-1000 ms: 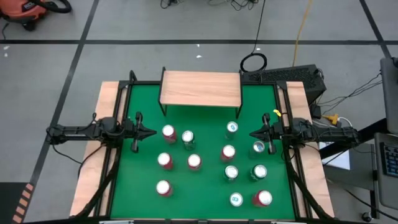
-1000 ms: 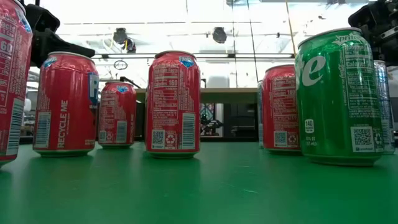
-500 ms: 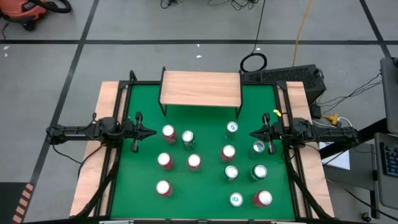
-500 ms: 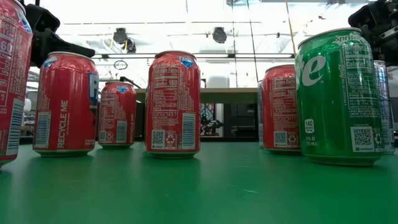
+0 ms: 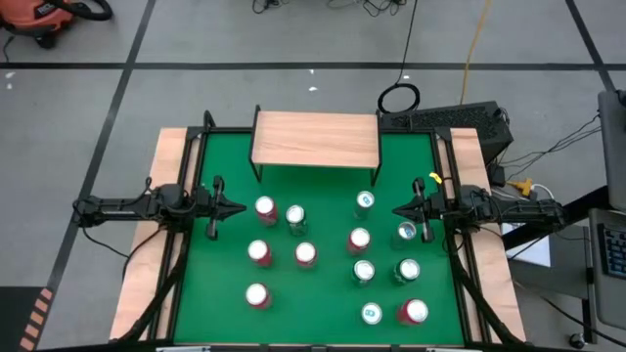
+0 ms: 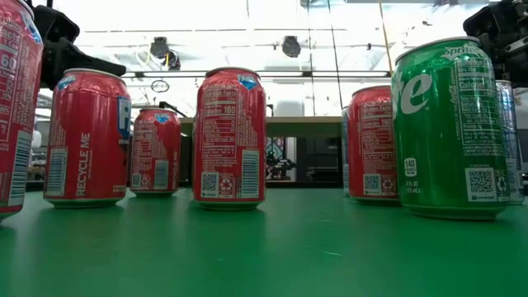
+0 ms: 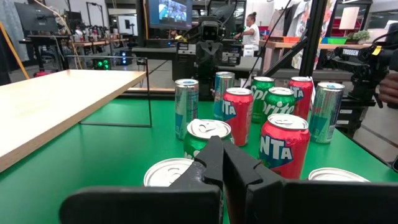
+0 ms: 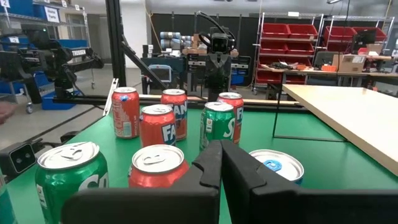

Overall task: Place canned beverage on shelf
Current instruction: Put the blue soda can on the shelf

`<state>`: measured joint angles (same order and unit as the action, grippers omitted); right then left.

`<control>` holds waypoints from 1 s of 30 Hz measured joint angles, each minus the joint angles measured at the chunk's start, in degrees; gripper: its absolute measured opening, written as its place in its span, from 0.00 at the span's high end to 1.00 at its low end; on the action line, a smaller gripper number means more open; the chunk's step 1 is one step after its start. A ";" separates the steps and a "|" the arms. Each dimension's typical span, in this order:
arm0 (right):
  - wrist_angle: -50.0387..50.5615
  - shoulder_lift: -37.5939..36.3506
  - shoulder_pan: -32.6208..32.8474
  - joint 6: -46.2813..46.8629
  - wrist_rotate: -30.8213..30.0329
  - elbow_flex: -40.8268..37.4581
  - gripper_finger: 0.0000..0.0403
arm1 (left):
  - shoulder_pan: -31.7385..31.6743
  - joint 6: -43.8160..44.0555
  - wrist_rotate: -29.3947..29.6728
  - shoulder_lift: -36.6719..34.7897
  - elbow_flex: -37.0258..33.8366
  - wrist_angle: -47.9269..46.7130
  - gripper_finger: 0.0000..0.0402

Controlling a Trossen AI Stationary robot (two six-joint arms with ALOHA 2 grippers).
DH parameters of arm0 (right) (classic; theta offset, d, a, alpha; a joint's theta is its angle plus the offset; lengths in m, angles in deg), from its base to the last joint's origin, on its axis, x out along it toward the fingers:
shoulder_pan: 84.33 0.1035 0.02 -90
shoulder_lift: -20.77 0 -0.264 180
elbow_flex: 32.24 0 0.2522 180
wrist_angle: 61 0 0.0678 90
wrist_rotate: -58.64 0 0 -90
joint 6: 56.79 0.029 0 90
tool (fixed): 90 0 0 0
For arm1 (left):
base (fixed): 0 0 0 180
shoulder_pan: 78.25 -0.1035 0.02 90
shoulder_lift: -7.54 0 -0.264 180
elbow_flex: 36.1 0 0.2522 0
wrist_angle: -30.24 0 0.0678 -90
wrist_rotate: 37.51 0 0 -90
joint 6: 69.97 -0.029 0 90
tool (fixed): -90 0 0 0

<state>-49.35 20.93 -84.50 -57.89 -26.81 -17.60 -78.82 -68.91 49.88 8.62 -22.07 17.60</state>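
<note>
While grey floor with dark tape lines surrounds it, the green surface carries the shelf along its far edge, its pale plank top bare. Red cans stand upright on the left half, and green cans mixed with a few red ones stand on the right, all well apart from the shelf. At each side edge waits a hand, left hand and right hand, both closed on nothing.
</note>
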 joint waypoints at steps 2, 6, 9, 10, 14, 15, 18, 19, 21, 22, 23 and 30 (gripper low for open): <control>-0.02 0.00 -0.02 0.00 -0.01 0.01 1.00 | 0.00 0.00 0.02 0.00 0.00 0.02 1.00; -0.01 0.02 -0.02 1.15 -0.11 1.00 1.00 | 0.00 0.00 0.02 0.01 0.00 0.01 1.00; 0.48 0.01 0.00 3.38 -0.22 2.41 1.00 | 0.00 0.00 0.02 0.02 -0.01 0.02 1.00; 1.20 0.04 -0.01 3.78 -0.18 3.05 1.00 | 0.01 0.00 0.02 0.01 -0.02 0.02 1.00; 0.53 -0.02 0.00 4.87 -0.16 5.80 1.00 | 0.00 0.02 0.02 0.02 0.00 0.02 1.00; 1.02 0.00 -0.02 4.91 -0.14 6.35 1.00 | 0.00 0.00 0.01 0.02 -0.01 0.02 1.00; 1.94 0.04 -0.01 4.94 -0.01 7.84 1.00 | 0.00 0.00 0.00 0.02 -0.02 0.02 1.00; 1.97 0.05 0.00 4.97 -0.01 8.53 1.00 | 0.02 0.00 0.02 0.02 -0.02 0.02 1.00; 2.81 0.35 -0.01 5.35 -0.01 10.14 1.00 | 0.00 0.00 0.02 0.02 0.00 0.02 1.00; 4.02 0.65 -0.02 5.59 0.01 11.10 1.00 | 0.00 0.00 0.02 0.02 -0.01 0.01 1.00; 5.30 1.11 -0.01 5.85 0.00 12.09 1.00 | 0.02 0.00 0.02 0.02 0.00 0.02 1.00; 11.10 6.17 -0.01 6.49 -0.01 20.86 1.00 | 0.00 0.00 0.01 0.02 0.00 0.02 1.00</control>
<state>-38.25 27.10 -84.50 -51.40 -26.82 3.25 -78.82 -68.91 49.89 8.64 -22.06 17.63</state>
